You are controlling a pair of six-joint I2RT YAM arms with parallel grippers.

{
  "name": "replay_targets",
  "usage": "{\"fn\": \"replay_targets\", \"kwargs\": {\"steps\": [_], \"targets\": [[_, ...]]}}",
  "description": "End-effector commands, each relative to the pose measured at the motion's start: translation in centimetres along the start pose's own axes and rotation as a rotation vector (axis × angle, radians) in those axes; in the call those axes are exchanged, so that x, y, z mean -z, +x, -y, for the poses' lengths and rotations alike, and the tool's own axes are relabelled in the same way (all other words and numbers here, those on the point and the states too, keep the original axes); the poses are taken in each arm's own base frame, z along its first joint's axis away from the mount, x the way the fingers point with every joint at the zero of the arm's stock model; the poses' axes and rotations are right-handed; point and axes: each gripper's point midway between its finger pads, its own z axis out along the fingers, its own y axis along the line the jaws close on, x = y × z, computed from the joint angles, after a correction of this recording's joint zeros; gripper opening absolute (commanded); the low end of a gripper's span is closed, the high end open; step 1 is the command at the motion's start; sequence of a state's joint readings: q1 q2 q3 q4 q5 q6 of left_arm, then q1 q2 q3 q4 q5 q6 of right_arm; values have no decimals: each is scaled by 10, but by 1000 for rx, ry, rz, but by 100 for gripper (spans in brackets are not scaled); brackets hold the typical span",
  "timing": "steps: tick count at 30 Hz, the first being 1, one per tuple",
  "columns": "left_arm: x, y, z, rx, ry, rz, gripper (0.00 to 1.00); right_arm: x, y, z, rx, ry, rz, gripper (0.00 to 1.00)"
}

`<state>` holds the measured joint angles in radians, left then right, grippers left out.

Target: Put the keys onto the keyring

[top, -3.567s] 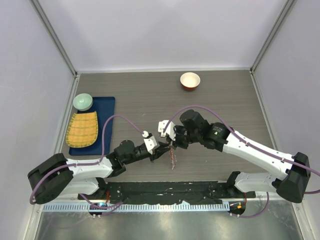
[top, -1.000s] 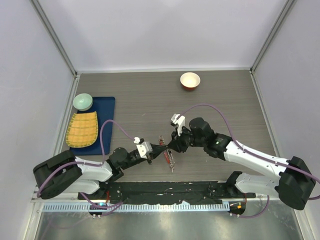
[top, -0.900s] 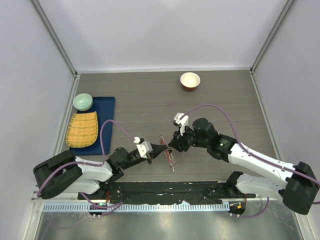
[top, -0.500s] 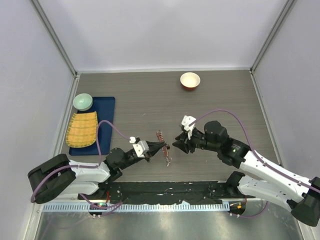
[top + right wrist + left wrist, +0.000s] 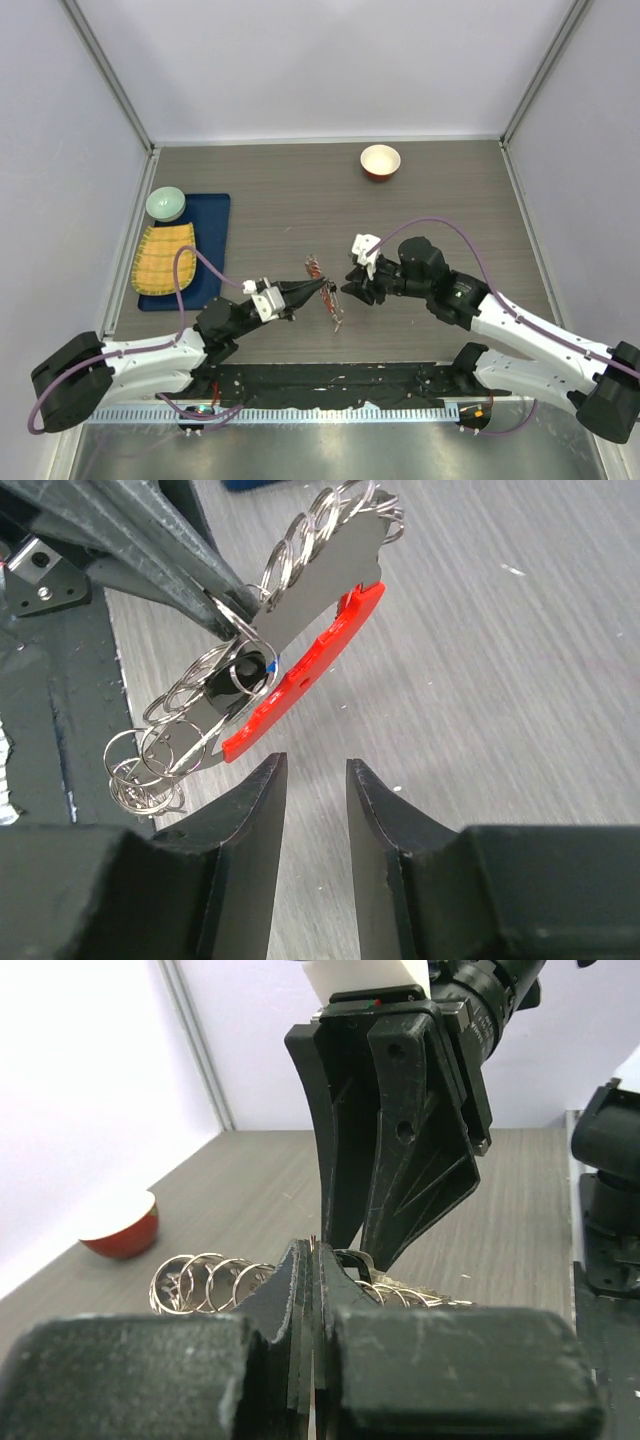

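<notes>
**A:** Where is the keyring [image 5: 324,290]?

**B:** To the right of the blue tray [image 5: 215,230], off it, over the bare bench [image 5: 450,200]. It hangs on a slant, with its top end nearer the tray than its bottom end.

**A:** What holds it?

**B:** The left fingers [image 5: 298,290]. They reach out from the tray's side and are clamped tight. Their tips pinch 1 of the silvery rings [image 5: 305,530], just beside the red bar [image 5: 310,675].

**A:** And the other arm?

**B:** The right fingers [image 5: 352,283] are on the side of the keyring away from the tray, just beside it and not touching. The 2 of them stand a little apart. The right wrist view shows only bench in the narrow gap, so they grip nothing.

**A:** What makes up the keyring?

**B:** There is the red curved bar, a flat grey plate [image 5: 320,575] lying along it, and linked rings at both ends. A small black round piece [image 5: 232,675] sits by the middle with a ring across it. There is a speck of blue next to that, too small to make out. I cannot pick out single keys.

**A:** Does the low end touch the bench?

**B:** I cannot tell.

**A:** What else is around?

**B:** A pale green bowl [image 5: 165,203] and a yellow woven mat [image 5: 165,258] lie on the tray. A red-rimmed white bowl [image 5: 380,160] stands far to the right of the tray, toward the back wall and well apart from the keyring.
</notes>
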<state>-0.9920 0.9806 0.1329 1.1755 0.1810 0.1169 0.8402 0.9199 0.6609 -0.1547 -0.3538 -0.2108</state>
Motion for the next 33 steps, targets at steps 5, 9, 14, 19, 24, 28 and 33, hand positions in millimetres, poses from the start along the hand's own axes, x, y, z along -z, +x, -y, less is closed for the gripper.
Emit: {"fn": "replay_targets", "kwargs": {"steps": [5,9,14,19,24,28,33], "targets": [[-6,-27,-25,-113,-85,17,0,16,-66,19,-28,106,139,44],[-6,-21,-25,-104,-91,1,0,15,-82,4,-91,30,220,53],[-7,-22,-28,-105,-103,9,0,3,-72,-2,-191,-7,200,58],[-5,-24,-31,-100,-123,15,0,-9,-46,-4,-280,-13,138,53],[-2,-26,-31,-88,-131,22,0,-20,-39,-10,-328,-54,140,47],[-2,-26,-30,-78,-130,26,0,-28,-35,-10,-346,-66,139,42],[0,-23,-28,-68,-122,20,0,-34,-42,-8,-350,-71,161,36]]}}
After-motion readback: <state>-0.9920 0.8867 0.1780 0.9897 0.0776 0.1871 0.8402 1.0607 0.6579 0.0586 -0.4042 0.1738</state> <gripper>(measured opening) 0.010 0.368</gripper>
